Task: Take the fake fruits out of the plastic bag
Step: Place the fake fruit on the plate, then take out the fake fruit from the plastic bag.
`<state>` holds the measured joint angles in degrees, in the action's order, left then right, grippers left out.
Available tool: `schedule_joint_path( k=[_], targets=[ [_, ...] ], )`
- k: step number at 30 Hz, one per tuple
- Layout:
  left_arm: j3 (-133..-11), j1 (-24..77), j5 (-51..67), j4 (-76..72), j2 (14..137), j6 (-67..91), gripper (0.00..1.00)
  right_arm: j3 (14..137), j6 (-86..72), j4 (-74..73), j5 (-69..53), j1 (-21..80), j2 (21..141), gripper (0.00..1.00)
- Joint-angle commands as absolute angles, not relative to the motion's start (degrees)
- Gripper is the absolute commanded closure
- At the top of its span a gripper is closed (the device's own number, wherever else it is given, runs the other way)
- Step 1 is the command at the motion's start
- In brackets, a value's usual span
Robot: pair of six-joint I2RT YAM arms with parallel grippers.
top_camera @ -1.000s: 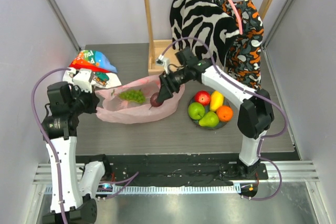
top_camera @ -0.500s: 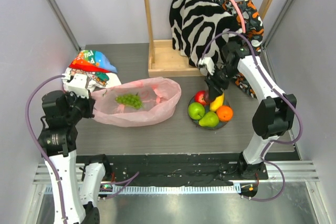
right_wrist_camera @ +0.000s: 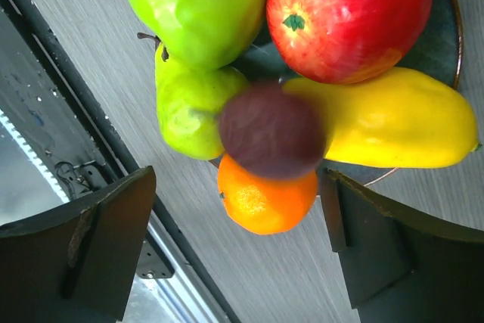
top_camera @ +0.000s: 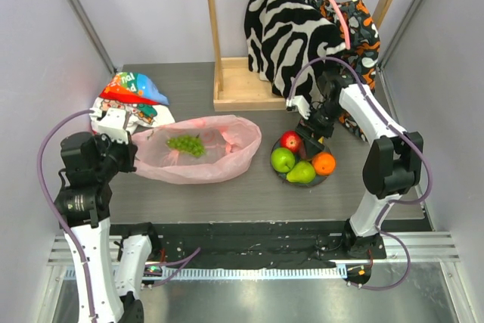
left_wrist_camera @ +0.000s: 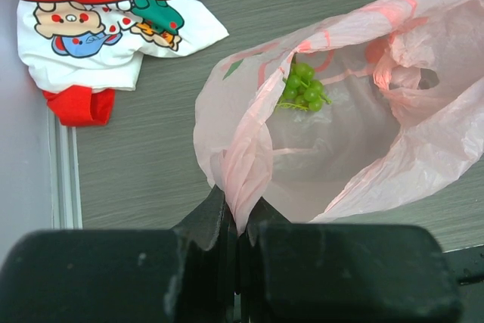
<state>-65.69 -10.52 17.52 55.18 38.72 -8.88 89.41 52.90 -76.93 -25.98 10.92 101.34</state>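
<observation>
on the dark table (top_camera: 227, 194), left of centre: plastic bag (top_camera: 198, 163), pink, thin and translucent, slumped flat with its mouth open; the near rim is gathered into a fold and pinched between the closed fingers of the left gripper (left_wrist_camera: 238, 221), which is clamped on that fold; inside the bag, towards its far wall, one small green grape bunch (left_wrist_camera: 304, 87) is seen lying on the lower film; right of the bag and apart from it: dark round plate (right_wrist_camera: 448, 43), on which fake fruits are piled, listed as red apple (right_wrist_camera: 344, 17), green apple (right_wrist_camera: 197, 1), green pear (right_wrist_camera: 189, 119), orange (right_wrist_camera: 265, 206) and yellow piece (right_wrist_camera: 397, 130), each touching its neighbours; above the plate the right gripper (right_wrist_camera: 236, 183) is held with its fingers spread wide and nothing clamped; between them, touching neither, a dark purplish round fruit (right_wrist_camera: 272, 132) is shown blurred over the pile; whether it rests on the other fruits or hangs in the air cannot be told; at the back left, near the pink bag's left end: cartoon-printed white bag (top_camera: 128, 100), crumpled; at the back centre: wooden stand (top_camera: 236, 88) with an upright post; at the back right: zebra-striped cloth (top_camera: 291, 28), hung above the table behind the right arm.
</observation>
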Motion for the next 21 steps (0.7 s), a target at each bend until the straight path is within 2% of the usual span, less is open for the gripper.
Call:
schedule_joint_path(
  k=[1,4,7,9,10,12,13,15,17,21],
  targets=[
    [-66.53,-10.63,18.02,55.28,37.97,-7.82,1.0,94.64,51.24,-79.96,-26.71,10.99,101.43,0.0],
    [-66.71,-10.63,18.02,56.77,37.71,-8.43,1.0,106.31,50.19,-84.7,-35.57,11.77,101.86,0.0],
    [-67.41,-10.63,17.67,60.71,36.83,-10.8,1.0,117.4,48.88,-85.53,-40.25,18.43,102.65,0.0],
    [-67.06,-10.63,17.05,63.27,35.26,-14.4,1.0,118.13,41.96,-80.8,-40.78,22.48,102.05,0.01],
    [-66.71,-10.55,16.35,65.02,34.46,-15.98,1.0,116.38,38.01,-71.81,-41.3,26.33,100.47,0.0],
    [-66.89,-10.63,15.56,66.27,32.79,-19.41,1.0,109.73,27.8,-62.71,-42.18,29.86,99.5,0.0],
    [-66.88,-10.55,15.73,68.1,32.35,-20.82,1.0,107.77,25.34,-54.57,-42.62,33.54,99.67,0.02],
    [-67.84,-10.72,16.52,70.91,32.08,-23.28,1.0,105.04,18.91,-48.46,-43.41,37.6,101.5,0.15],
    [-68.55,-10.63,16.78,72.68,32.25,-24.08,1.0,104.68,15.4,-41.33,-42.98,42.85,105.7,0.23],
    [-69.79,-10.63,17.93,77.77,33.13,-25.05,1.0,110.81,12.32,-38.5,-41.84,49.38,113.89,0.28]
  ],
)
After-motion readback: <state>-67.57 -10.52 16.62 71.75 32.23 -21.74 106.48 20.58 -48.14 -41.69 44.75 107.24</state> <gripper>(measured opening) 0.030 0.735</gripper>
